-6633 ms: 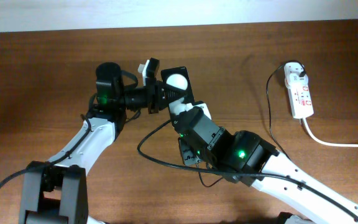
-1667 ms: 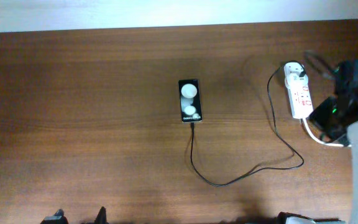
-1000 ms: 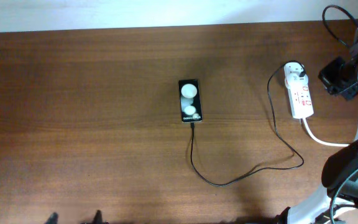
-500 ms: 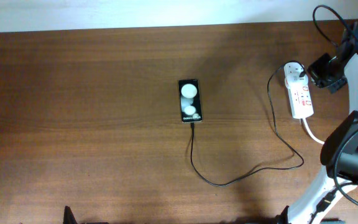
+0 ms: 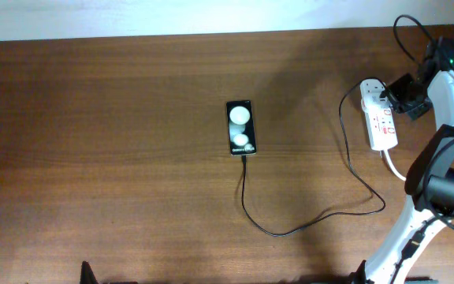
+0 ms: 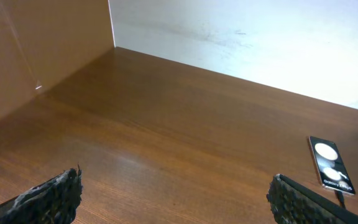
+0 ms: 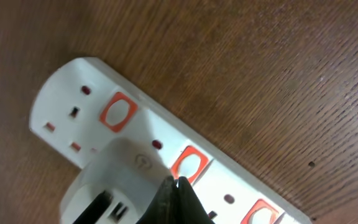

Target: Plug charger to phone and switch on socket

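Note:
The black phone (image 5: 240,127) lies flat mid-table, two white spots on its face; the left wrist view has it at far right (image 6: 330,172). The thin black charger cable (image 5: 290,231) loops from the phone's lower end to a white adapter (image 5: 371,88) in the socket (image 5: 379,117), a white strip at the right. My right gripper (image 5: 390,98) is shut, empty, over the strip's upper end. In the right wrist view its tips (image 7: 176,183) meet at a red switch (image 7: 188,167) beside the adapter (image 7: 117,180). My left gripper (image 6: 173,205) is open over bare wood, its tips just visible at the bottom left of the overhead view.
The socket's thick white cord (image 5: 424,180) runs off to the right. My right arm (image 5: 440,173) stands along the table's right edge. A white wall (image 6: 260,37) borders the far side, and a brown panel (image 6: 36,43) stands at the left.
My right arm has swung over from mid-table and brought its shut gripper down onto the socket's upper end. Phone, cable and socket have not moved.

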